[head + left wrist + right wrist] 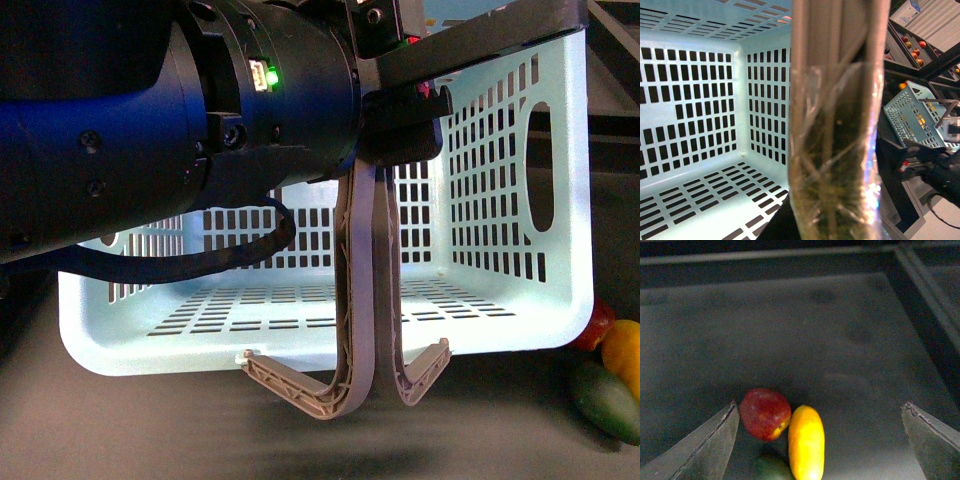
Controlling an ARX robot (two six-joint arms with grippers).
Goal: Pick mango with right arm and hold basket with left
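Observation:
The pale aqua basket (520,300) fills the front view, lifted off the dark table, its two brown handles (362,300) hanging down together. My left gripper (405,105) is shut on the basket's two handles; in the left wrist view the handles (840,125) run blurred right in front of the lens, beside the basket (700,100) interior. The yellow-orange mango (806,442) lies on the table between the wide-open fingers of my right gripper (820,440), nearer one finger (705,450). In the front view the mango (623,352) shows at the right edge.
A dark red fruit (765,413) touches the mango, and a dark green fruit (771,467) lies just beside both; the green fruit (606,400) also shows front right. A raised table edge (925,300) runs along one side. Another blue basket (917,117) stands in the background.

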